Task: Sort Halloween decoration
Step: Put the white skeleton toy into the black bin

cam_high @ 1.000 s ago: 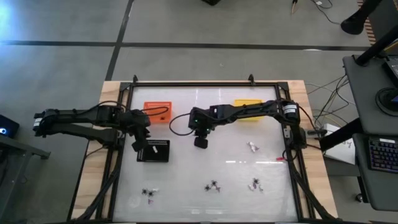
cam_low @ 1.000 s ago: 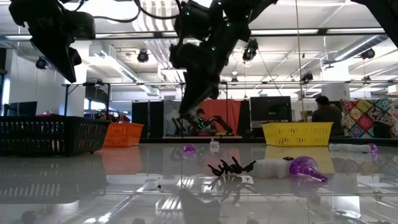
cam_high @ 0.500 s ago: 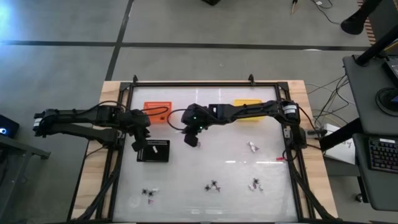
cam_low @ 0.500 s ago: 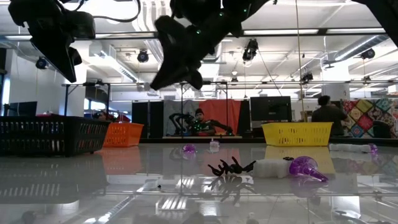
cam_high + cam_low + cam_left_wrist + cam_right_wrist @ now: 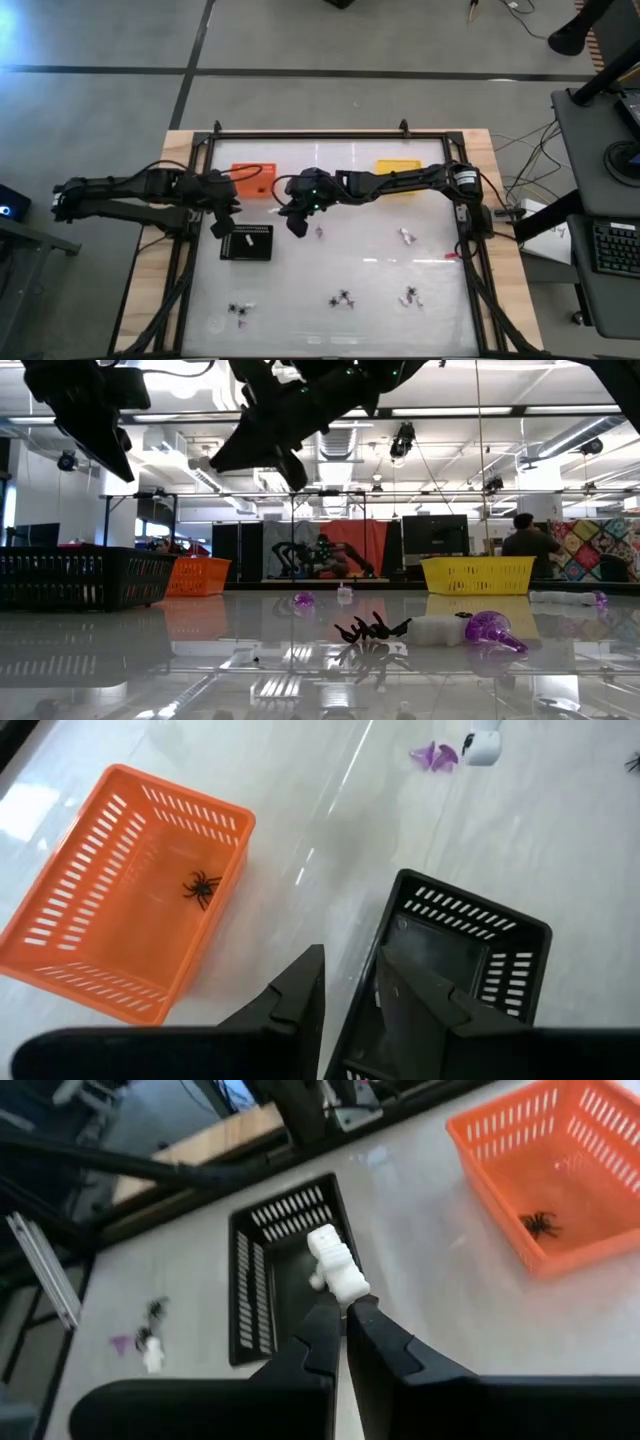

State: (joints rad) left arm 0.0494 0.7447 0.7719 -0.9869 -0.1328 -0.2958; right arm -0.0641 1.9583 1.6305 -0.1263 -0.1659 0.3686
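Halloween decoration in play here is a white trinket (image 5: 336, 1267), pinched by its lower end between the clenched fingers of the right tool (image 5: 343, 1308), which hangs above the table (image 5: 380, 285) just beside the black tray (image 5: 283, 1270) and near the orange tray (image 5: 545, 1165). In the high view the right tool (image 5: 297, 221) sits to the right of those two trays, its arm reaching in from the right side past the yellow tray (image 5: 398, 167).

The left tool (image 5: 348, 982) hovers by the far left corner of the black tray (image 5: 455, 975), its fingers parted a little with nothing between them. In the high view it shows as the left tool (image 5: 222, 218), at the black tray's (image 5: 248, 243) left edge.

One black spider (image 5: 202, 887) lies inside the orange tray (image 5: 120, 890). More trinkets are scattered on the table's front part: a dark cluster (image 5: 240, 310) at front left, a spider (image 5: 343, 299) in the middle, a pale piece (image 5: 411, 296) to the right, and another white one (image 5: 406, 237) farther back. The low view shows a black spider (image 5: 372, 629) beside a purple trinket (image 5: 492, 630).
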